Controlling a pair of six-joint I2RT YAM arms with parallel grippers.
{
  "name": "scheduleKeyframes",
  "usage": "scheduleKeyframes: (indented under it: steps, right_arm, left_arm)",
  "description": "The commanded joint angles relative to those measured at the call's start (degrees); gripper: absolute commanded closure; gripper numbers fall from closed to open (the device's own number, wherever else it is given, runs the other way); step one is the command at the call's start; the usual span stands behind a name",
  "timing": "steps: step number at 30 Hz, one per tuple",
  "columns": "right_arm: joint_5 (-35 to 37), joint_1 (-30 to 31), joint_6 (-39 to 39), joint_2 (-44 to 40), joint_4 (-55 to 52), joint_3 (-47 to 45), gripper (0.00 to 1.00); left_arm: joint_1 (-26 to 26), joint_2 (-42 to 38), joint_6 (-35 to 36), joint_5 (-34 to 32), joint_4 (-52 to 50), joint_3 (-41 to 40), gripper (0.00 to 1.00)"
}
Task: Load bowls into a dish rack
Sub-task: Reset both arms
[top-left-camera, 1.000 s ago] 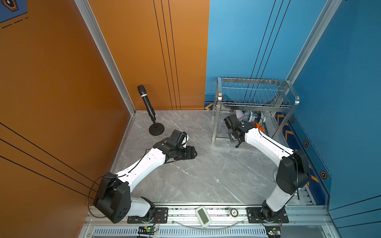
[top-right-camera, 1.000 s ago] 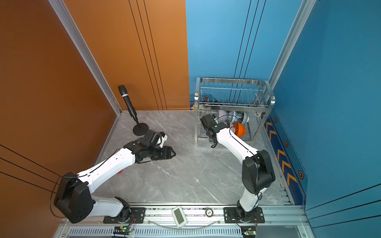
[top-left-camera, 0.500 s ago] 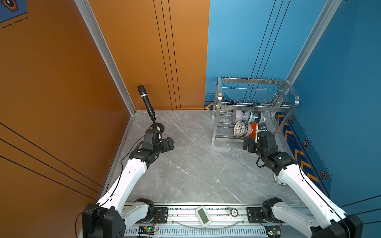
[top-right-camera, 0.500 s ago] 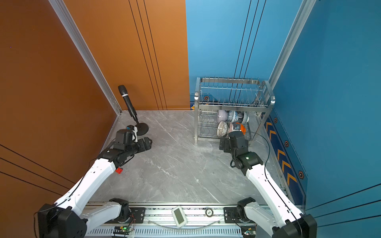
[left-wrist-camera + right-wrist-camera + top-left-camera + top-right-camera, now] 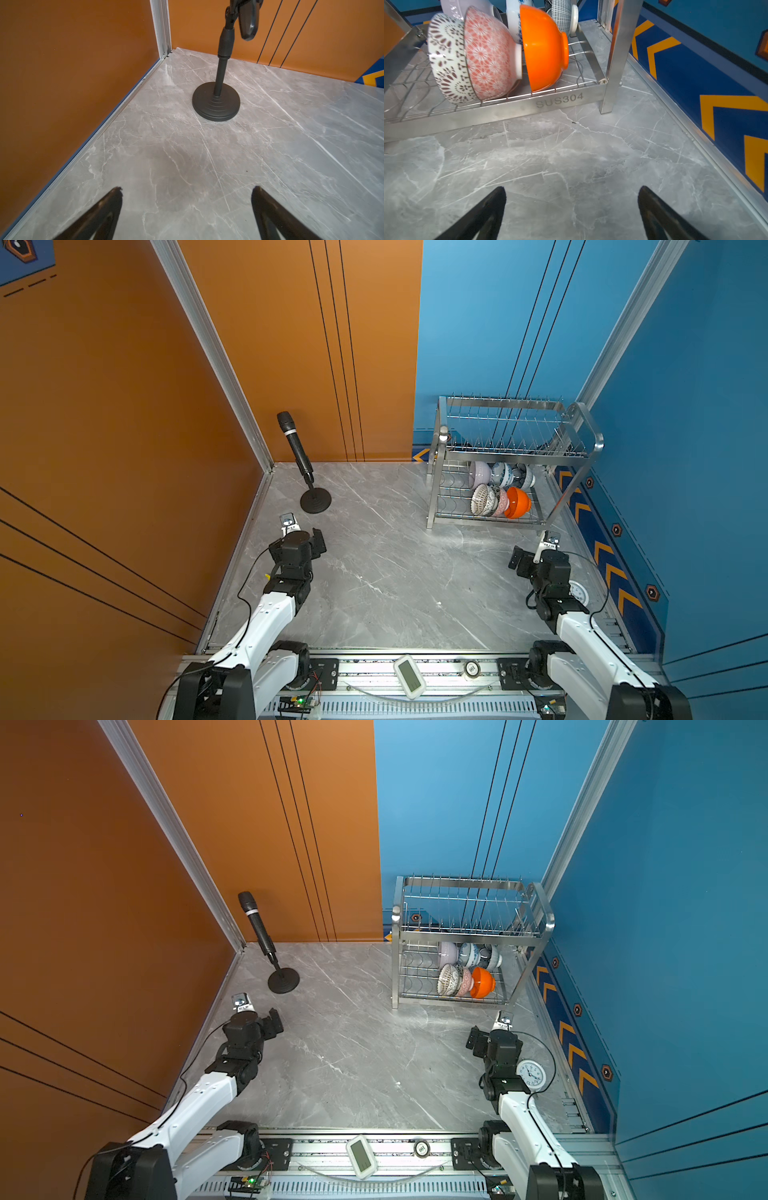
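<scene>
The steel dish rack (image 5: 515,456) (image 5: 469,936) stands at the back right. Several bowls rest on edge in its lower tier: an orange bowl (image 5: 517,502) (image 5: 544,47), a leaf-patterned bowl (image 5: 482,499) (image 5: 446,58), a pink lattice bowl (image 5: 488,56), a lilac bowl (image 5: 479,473) and a blue-and-white bowl (image 5: 501,475). The upper tier holds nothing. My right gripper (image 5: 534,556) (image 5: 571,191) is open and empty over the table, in front of the rack's right leg. My left gripper (image 5: 301,533) (image 5: 187,191) is open and empty near the left wall.
A black microphone on a round-based stand (image 5: 309,489) (image 5: 216,104) stands just beyond the left gripper. A small clock (image 5: 530,1073) lies by the right arm. A white device (image 5: 409,676) sits on the front rail. Walls enclose three sides.
The right arm has drawn back from the rack's lower tier to the front right. The left arm has pulled back toward the left wall. Both grippers have opened wide.
</scene>
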Motion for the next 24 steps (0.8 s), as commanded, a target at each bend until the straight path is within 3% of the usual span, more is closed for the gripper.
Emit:
scheduleKeyframes:
  steps: [1,8,11,17,20,22,24]
  right_arm:
    - [-1.5,-1.1,-1.4,4.0,15.1,-0.7,0.0]
    - [-3.7,-2.0,-1.6,15.4,24.8,2.3,0.0]
    - [-3.4,-1.6,-0.2,19.9,29.0,3.5,0.0]
    - [1.3,1.1,-1.4,29.4,37.5,4.4,0.0]
    - [4.1,2.6,-2.5,35.2,44.3,4.2,0.0]
    - [5.6,4.0,-3.6,33.6,36.2,6.9,0.0]
    - [8.1,5.1,-4.3,34.9,36.1,8.3,0.0]
  left_arm:
    - [1.0,5.0,5.4,-1.4,12.5,-2.0,0.03]
    - [4.1,15.2,2.7,4.9,28.4,-5.7,0.03]
    - [4.2,16.9,5.6,6.6,29.8,-4.7,0.03]
    - [4.8,25.8,6.7,9.3,45.0,-7.8,0.03]
    - [4.1,31.5,7.4,7.4,54.4,-9.2,0.03]
    - [4.1,29.1,6.8,7.6,48.9,-8.3,0.03]
    - [3.8,28.8,7.5,8.5,42.5,-5.1,0.03]
